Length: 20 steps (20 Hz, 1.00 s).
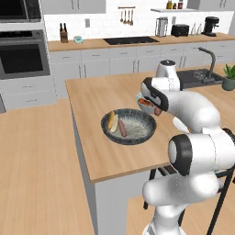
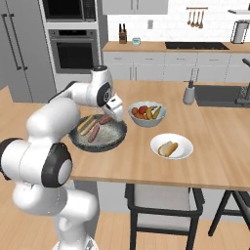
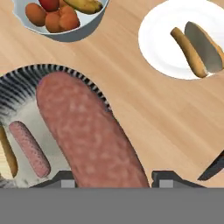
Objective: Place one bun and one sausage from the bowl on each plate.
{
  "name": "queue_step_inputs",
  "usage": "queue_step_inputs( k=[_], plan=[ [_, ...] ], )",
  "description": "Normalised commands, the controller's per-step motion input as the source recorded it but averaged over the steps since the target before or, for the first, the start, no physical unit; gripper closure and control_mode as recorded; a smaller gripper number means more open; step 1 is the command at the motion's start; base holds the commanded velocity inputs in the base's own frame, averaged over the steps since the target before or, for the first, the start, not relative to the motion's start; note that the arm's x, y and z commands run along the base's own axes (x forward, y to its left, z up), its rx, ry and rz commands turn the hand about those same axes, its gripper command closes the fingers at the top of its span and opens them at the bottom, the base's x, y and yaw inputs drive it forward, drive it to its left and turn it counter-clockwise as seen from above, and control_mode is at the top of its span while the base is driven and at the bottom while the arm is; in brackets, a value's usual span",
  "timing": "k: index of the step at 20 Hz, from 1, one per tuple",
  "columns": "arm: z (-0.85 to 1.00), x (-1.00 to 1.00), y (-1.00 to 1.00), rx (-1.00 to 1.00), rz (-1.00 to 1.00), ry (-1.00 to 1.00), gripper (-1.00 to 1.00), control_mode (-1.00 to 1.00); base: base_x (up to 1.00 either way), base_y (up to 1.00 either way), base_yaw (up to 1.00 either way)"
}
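While the gripper (image 3: 111, 181) hangs over the bowl's (image 3: 65, 72) right rim, it is closed around a sausage (image 3: 87, 135), fingers pinching the near end and the rest sticking out ahead of the hand. From the right base the hand sits above the bowl's edge, beside the fruit bowl (image 2: 146, 120).

Step, as I read it: carry this sausage to a plate. How to do it well:
- Lift enough to clear the bowl rim before going sideways.
- The grip is at one end, so the free end may droop or swing; move slowly.
- Route around the fruit bowl, not over it.
- Lower until the sausage nearly touches the plate before opening, or it will likely roll off.
- Lay it alongside the bun, not on top.

Containers:
- Bowl: one more sausage (image 3: 29, 148) and a bun (image 1: 111, 121) remain inside, lying side by side toward the left.
- White plate (image 3: 153, 43): holds a bun (image 3: 189, 51); in the right base view it sits to the right of the bowl, near the counter's front edge. The grey shape on the plate is the bun's own cut inner face, in shade.
- Fruit bowl: orange and red fruit plus a banana, not task items.
- Grey plate: can't place it from these views.

Judgement: roughly a quarter done.
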Motion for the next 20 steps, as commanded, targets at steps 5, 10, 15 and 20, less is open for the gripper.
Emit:
queue_step_inputs(
  k=[5,10,15,20],
  plan=[
    [0.47,-0.41,-1.00,0.04,0.17,-0.31,1.00,-1.00,0.00,0.00,0.00],
    [-0.19,-0.34,-1.00,0.01,0.35,-0.16,1.00,-1.00,0.00,0.00,0.00],
    [-0.58,-0.06,-1.00,0.00,0.42,0.12,1.00,-1.00,0.00,0.00,0.00],
    [-0.09,0.85,-0.24,0.00,0.04,0.36,1.00,-1.00,0.00,0.00,0.00]
  ],
)
